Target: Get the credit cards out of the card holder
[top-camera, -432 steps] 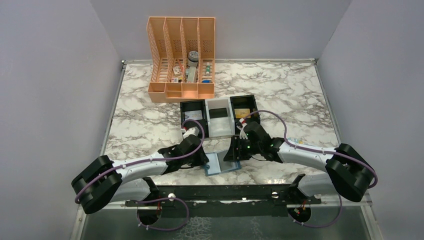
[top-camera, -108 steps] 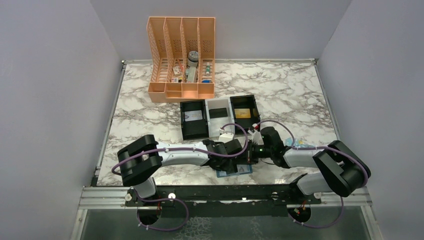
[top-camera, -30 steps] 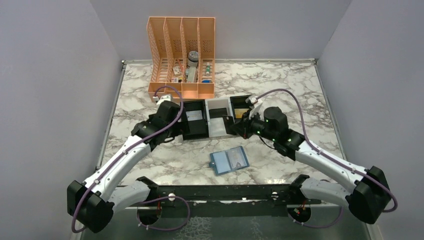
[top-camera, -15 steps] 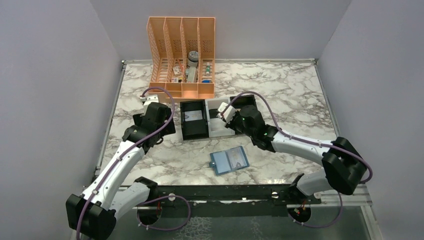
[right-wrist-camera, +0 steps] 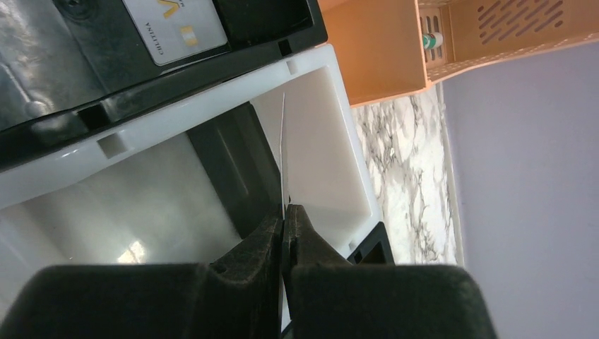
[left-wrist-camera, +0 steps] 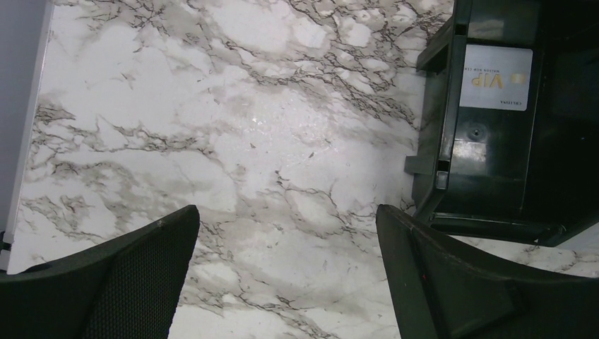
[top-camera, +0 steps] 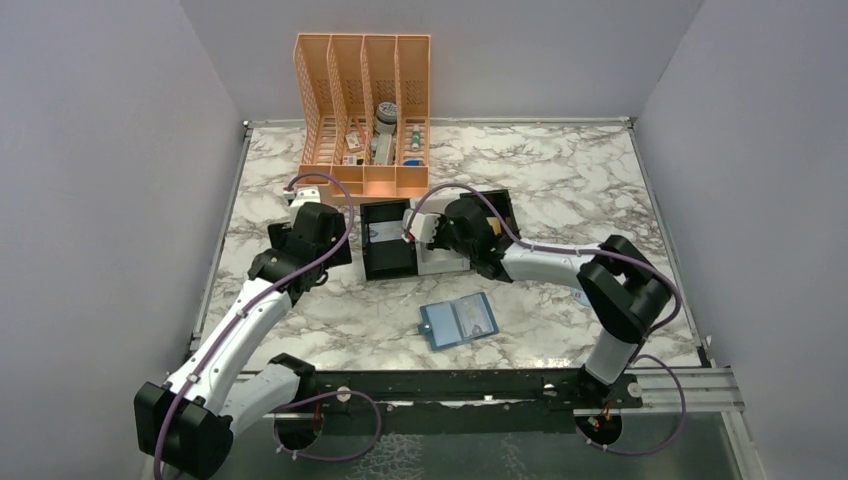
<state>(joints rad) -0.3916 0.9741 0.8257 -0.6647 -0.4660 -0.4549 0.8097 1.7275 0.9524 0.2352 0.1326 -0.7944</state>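
The light-blue card holder (top-camera: 458, 321) lies open and flat on the marble near the front edge, with no gripper near it. My right gripper (top-camera: 447, 240) (right-wrist-camera: 285, 212) hangs over the white middle compartment (right-wrist-camera: 314, 134) of the tray and is shut on a thin credit card (right-wrist-camera: 283, 152), seen edge-on and standing upright. A black card (right-wrist-camera: 229, 159) lies in that white compartment. A white card (left-wrist-camera: 496, 78) (right-wrist-camera: 180, 28) lies in the black left compartment. My left gripper (top-camera: 320, 250) (left-wrist-camera: 286, 212) is open over bare marble left of the tray, holding nothing.
The three-compartment tray (top-camera: 385, 268) stands mid-table. Behind it is an orange file organizer (top-camera: 365, 180) with small items in it. Grey walls close in the left, right and back sides.
My right gripper has shut on the card and moved back from the card holder to the tray's white middle compartment. My left gripper has drawn back slightly left of the tray.
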